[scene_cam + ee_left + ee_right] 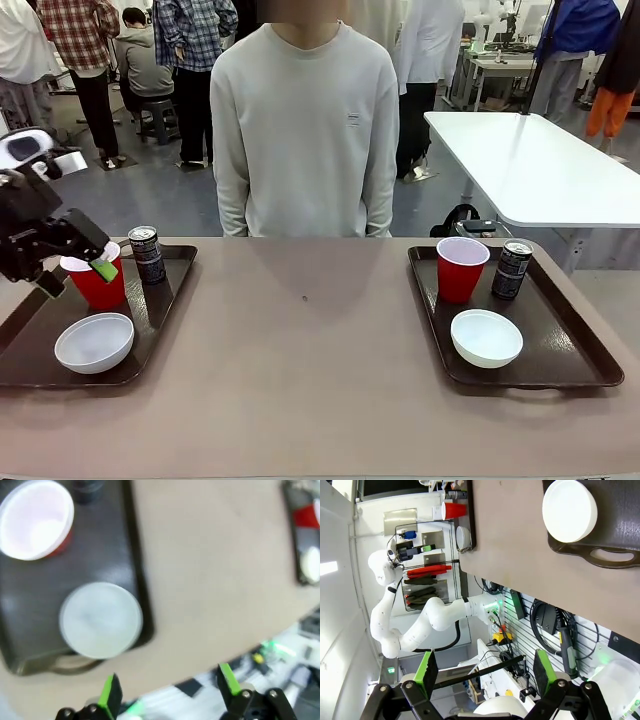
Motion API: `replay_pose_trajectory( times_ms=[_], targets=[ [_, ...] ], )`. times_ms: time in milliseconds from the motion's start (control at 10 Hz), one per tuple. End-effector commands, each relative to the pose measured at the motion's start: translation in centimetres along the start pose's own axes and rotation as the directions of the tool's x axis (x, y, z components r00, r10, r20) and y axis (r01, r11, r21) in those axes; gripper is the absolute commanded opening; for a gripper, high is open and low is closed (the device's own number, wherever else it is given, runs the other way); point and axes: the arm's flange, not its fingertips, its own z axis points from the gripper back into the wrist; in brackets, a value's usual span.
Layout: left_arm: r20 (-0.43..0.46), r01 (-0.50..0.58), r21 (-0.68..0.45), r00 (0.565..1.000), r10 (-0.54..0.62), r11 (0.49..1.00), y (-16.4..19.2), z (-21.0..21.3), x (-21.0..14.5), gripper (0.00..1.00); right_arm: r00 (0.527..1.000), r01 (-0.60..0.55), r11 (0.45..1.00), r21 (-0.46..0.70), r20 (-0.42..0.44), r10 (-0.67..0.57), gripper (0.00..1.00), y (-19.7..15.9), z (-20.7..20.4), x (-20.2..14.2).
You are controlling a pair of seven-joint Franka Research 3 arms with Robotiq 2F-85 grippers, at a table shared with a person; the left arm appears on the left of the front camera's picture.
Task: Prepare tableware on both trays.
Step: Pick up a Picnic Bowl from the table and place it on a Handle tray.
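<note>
This is a robot lab or workshop. A white robot arm [415,625] stands by a slotted wall panel [530,630] hung with cables. Beyond the beige table [320,390], people gather around a white worktable [530,165] on a grey floor.

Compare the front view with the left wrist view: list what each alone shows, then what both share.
Front view alone: the person in a pale sweatshirt.

Left wrist view alone: the blurred equipment beyond the near table edge.

Shared: the dark brown rectangular plastic left tray, its red plastic cup and small round white bowl.
</note>
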Motion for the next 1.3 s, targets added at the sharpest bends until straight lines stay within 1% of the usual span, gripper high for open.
replay_pose_trajectory(
  times_ms=[0, 100, 200, 300, 400, 600, 700, 800, 900, 1000, 1100, 1200],
  targets=[
    [-0.164, -0.107, -0.315, 0.985, 0.057, 0.943, 4.4, 1.3, -0.3, 1.0, 1.0, -0.008, 1.0, 0.014, 0.003, 0.008, 1.0, 0.1, 0.0, -0.2],
    [-0.193, -0.156, -0.459, 0.979, 0.073, 0.875, 6.8, 2.0, -1.1, 1.0, 1.0, -0.008, 1.0, 0.014, 0.003, 0.008, 1.0, 0.1, 0.0, -0.2],
    [-0.168, -0.184, -0.545, 0.98, 0.108, 0.818, 9.0, 3.0, -1.7, 1.0, 1.0, -0.008, 1.0, 0.014, 0.003, 0.008, 1.0, 0.1, 0.0, -0.2],
    [-0.15, -0.21, -0.591, 0.977, 0.15, 0.778, 11.0, 3.7, -2.5, 1.0, 1.0, -0.008, 1.0, 0.014, 0.003, 0.008, 1.0, 0.1, 0.0, -0.2],
    [-0.129, -0.222, -0.607, 0.975, 0.181, 0.763, 12.5, 4.4, -3.1, 1.0, 1.0, -0.008, 1.0, 0.014, 0.003, 0.008, 1.0, 0.1, 0.0, -0.2],
    [-0.123, -0.261, -0.614, 0.964, 0.236, 0.745, 15.5, 5.8, -4.0, 1.0, 1.0, -0.008, 1.0, 0.014, 0.003, 0.008, 1.0, 0.1, 0.0, -0.2],
    [-0.087, -0.263, -0.604, 0.96, 0.265, 0.752, 16.5, 5.9, -4.5, 1.0, 1.0, -0.008, 1.0, 0.014, 0.003, 0.008, 1.0, 0.1, 0.0, -0.2],
    [-0.063, -0.242, -0.615, 0.964, 0.26, 0.75, 17.5, 6.0, -5.0, 1.0, 1.0, -0.008, 1.0, 0.014, 0.003, 0.008, 1.0, 0.1, 0.0, -0.2],
    [-0.06, -0.222, -0.628, 0.969, 0.239, 0.745, 18.4, 6.2, -5.2, 1.0, 1.0, -0.008, 1.0, 0.014, 0.003, 0.008, 1.0, 0.1, 0.0, -0.2],
    [-0.046, -0.199, -0.602, 0.976, 0.215, 0.773, 18.1, 6.2, -5.7, 1.0, 1.0, -0.008, 1.0, 0.014, 0.003, 0.008, 1.0, 0.1, 0.0, -0.2],
    [-0.016, -0.149, -0.576, 0.985, 0.171, 0.803, 17.6, 6.2, -5.9, 1.0, 1.0, -0.008, 1.0, 0.014, 0.003, 0.008, 1.0, 0.1, 0.0, -0.2],
    [-0.066, -0.244, -0.614, 0.964, 0.259, 0.751, 18.2, 6.4, -5.5, 1.0, 1.0, -0.008, 1.0, 0.014, 0.003, 0.008, 1.0, 0.1, 0.0, -0.2]
  ],
)
